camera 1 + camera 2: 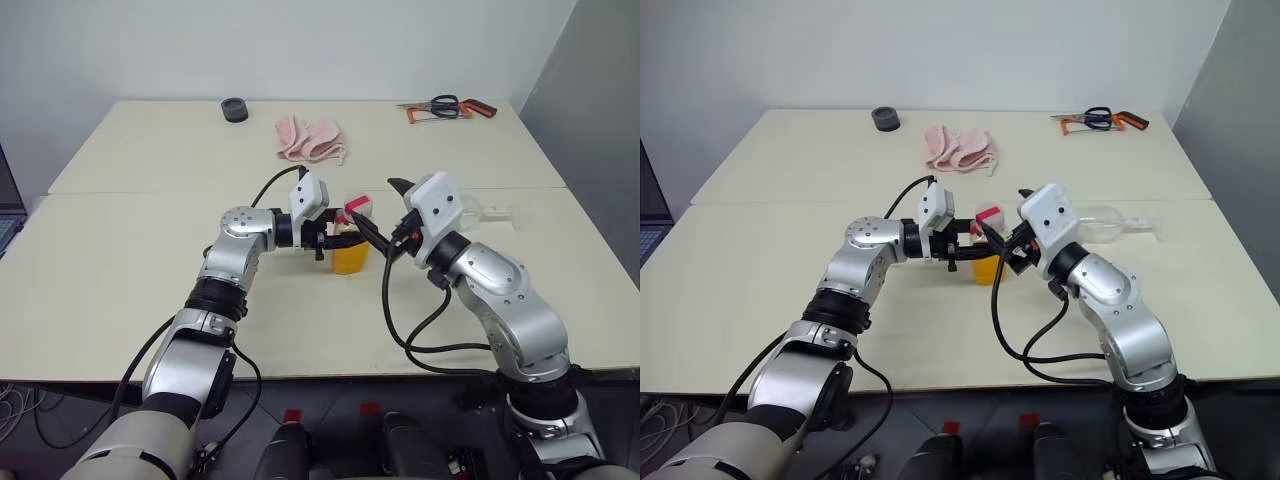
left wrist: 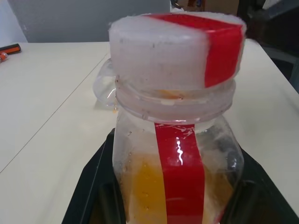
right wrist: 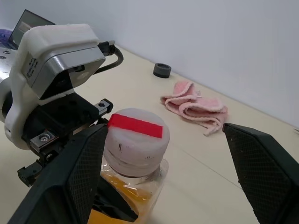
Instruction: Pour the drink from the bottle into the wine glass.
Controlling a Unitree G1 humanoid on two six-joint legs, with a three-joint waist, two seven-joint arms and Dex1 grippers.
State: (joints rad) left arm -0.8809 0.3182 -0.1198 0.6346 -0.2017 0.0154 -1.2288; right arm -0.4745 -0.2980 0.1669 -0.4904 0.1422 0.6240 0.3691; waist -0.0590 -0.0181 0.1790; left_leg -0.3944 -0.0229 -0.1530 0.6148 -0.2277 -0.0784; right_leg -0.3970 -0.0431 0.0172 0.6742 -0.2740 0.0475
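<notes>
Bottle [image 1: 350, 250], capped, clamped in left gripper [image 1: 330, 240]; right gripper [image 3: 163, 158] spread wide around its cap [image 3: 135, 140]; risk: off-centre closing tips bottle, spilling drink [image 2: 145, 186] over table [image 1: 120, 280].

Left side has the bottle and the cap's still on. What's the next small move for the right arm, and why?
Probably close the right gripper on the cap. The left gripper holds the bottle upright, with the drink inside. The right fingers stand open on either side of the white, red-striped cap, which is on. The wine glass lies on its side on the table, so pouring must wait.
</notes>
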